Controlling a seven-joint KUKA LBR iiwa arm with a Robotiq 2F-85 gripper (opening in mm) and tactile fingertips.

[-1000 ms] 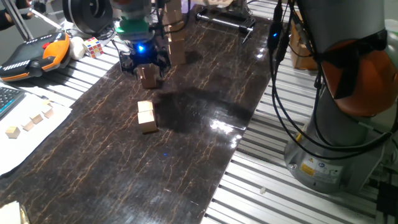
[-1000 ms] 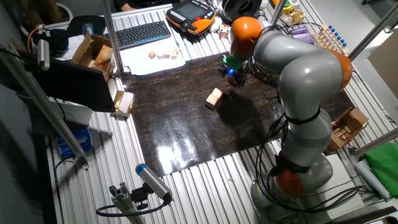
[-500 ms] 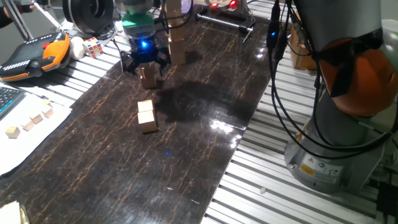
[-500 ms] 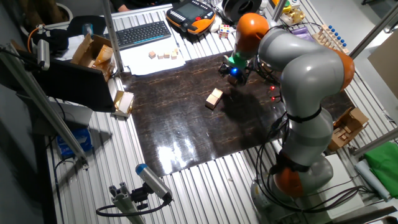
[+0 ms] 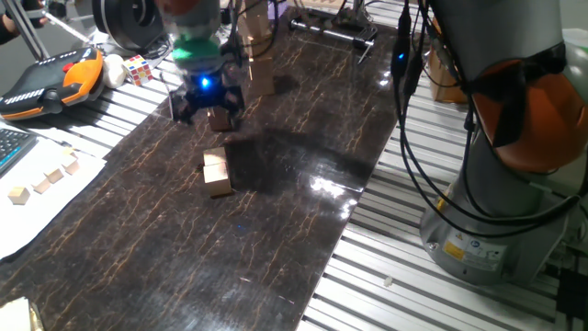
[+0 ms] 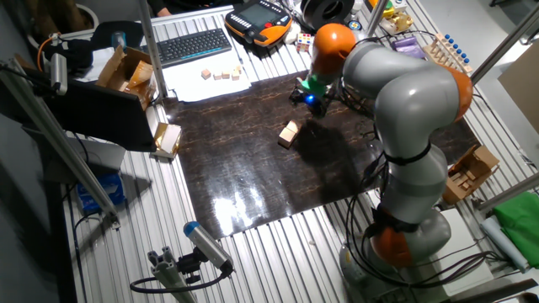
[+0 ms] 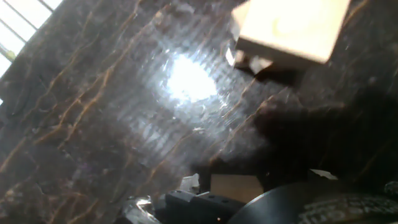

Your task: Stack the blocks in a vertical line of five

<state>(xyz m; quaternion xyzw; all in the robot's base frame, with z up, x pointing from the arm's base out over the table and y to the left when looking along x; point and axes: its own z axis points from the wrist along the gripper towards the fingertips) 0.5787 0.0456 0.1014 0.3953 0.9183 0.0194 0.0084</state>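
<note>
Gripper [image 5: 207, 103]: black two-finger type, blue lamp lit, low over the dark marble-patterned table [image 5: 303, 211]; jaws parted above one pale wooden block [image 5: 219, 118], gripping nothing. Blocks, others: two stacked as a short column [image 5: 217, 172] near the mat's middle; another stack [image 5: 260, 74] behind the gripper, count unclear. Handling, judged: light, rigid, smooth-faced wood; take by two opposite flat sides, squarely.
</note>
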